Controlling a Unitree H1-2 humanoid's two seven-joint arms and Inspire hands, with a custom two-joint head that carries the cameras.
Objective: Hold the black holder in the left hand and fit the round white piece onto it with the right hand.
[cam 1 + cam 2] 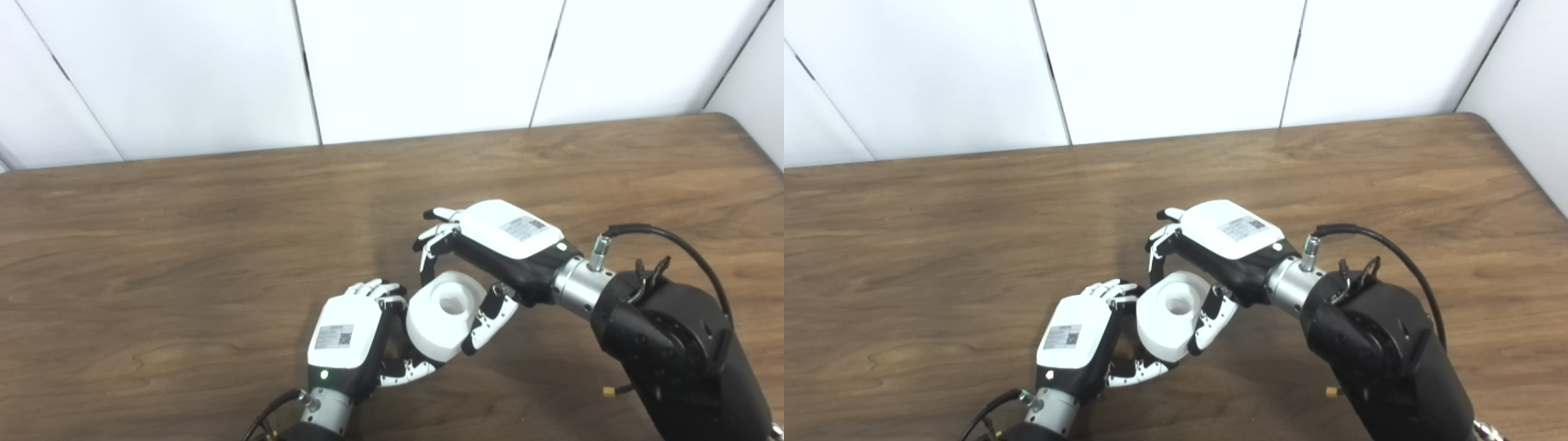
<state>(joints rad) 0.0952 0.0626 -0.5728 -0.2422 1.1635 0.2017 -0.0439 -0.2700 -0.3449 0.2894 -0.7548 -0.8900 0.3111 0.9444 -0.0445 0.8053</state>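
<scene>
White wall panels are running across the top of the frame, with the brown wooden counter filling the rest. Centre-right, the right hand is curling its fingers around the round white piece. The left hand is wrapping it from the lower left. Black holder: hidden, cannot tell.
</scene>
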